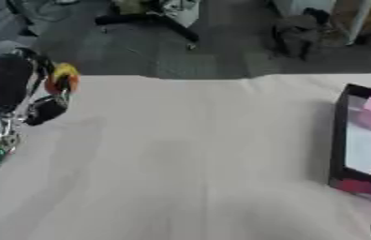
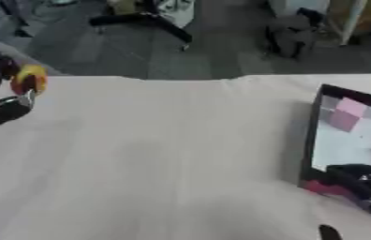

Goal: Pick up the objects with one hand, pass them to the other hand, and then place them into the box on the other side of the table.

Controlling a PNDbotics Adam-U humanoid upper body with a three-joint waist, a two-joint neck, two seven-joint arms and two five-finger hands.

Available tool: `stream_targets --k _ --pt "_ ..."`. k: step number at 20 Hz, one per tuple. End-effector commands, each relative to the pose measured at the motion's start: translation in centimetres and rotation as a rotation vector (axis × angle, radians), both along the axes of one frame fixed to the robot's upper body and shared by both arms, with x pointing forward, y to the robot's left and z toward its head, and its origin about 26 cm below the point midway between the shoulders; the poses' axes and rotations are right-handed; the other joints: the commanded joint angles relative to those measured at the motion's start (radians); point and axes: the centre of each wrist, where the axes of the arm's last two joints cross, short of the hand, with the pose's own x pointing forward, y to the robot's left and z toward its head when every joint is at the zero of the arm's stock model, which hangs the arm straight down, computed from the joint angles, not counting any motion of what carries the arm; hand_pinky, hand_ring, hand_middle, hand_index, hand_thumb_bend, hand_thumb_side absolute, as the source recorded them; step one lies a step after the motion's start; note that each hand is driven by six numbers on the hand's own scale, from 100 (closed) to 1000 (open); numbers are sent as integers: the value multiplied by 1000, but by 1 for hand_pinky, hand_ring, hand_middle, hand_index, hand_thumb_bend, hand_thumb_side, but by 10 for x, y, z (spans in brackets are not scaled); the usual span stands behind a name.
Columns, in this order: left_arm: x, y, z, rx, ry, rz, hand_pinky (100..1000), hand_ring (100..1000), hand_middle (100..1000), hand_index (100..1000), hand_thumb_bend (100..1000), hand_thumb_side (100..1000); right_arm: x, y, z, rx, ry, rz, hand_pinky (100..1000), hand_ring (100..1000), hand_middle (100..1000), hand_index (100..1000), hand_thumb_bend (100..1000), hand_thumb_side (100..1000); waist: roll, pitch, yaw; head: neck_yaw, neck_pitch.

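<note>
- A yellow-and-orange object (image 1: pixel 63 78) is held pinched in the left hand (image 1: pixel 48 105) at the table's (image 1: pixel 189 154) left edge.
- The box (image 2: pixel 313 140) lies well apart at the right; the right hand's (image 2: pixel 369 187) finger state cannot be told.

A pale cloth (image 1: pixel 181 159) covers the table. Beyond its far edge lies dark carpet tiling (image 1: pixel 221 47), with a black chair base (image 2: pixel 144 21) (legs splayed) and a dark bundle (image 1: pixel 300 33) well apart.

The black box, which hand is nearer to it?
Right. The right hand sits at the black box's near corner; the left hand, holding a yellow-orange object, is across the table.
</note>
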Motion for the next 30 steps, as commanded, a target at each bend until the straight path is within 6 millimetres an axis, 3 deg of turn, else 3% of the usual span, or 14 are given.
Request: stream_targets --k 1,2,6,11,21,28,30 --pt "-15 -22 9 26 14 -154 663 432 427 548 100 288 -2 4 12 -45 -18 61 805 812 744 995 100 140 -5 -40 11 -48 60" --pt "-15 -26 7 29 29 -202 663 430 425 546 100 289 -2 6 14 -53 -17 82 809 813 749 995 100 100 -7 -52 16 -65 81" --pt "-13 -45 -4 15 97 -439 664 424 418 541 100 289 0 19 22 -85 -26 181 818 817 767 996 100 100 -14 -85 40 -129 158" --pt "-13 -66 -18 -27 191 -658 664 415 408 533 100 284 3 31 32 -117 -48 271 829 823 806 996 100 100 -13 -102 59 -174 217" --pt "-13 -103 -29 -148 409 -994 663 399 393 518 100 287 5 61 54 -193 -114 423 847 846 886 1000 100 100 7 -110 84 -250 223" --pt "-13 -111 -26 -173 452 -1062 663 398 392 517 100 295 5 65 57 -206 -114 444 847 846 886 1000 100 100 10 -110 89 -262 223" --pt "-14 -119 -26 -173 466 -1109 664 393 387 511 100 343 5 72 59 -215 -124 479 843 837 878 998 133 100 11 -108 89 -270 223"
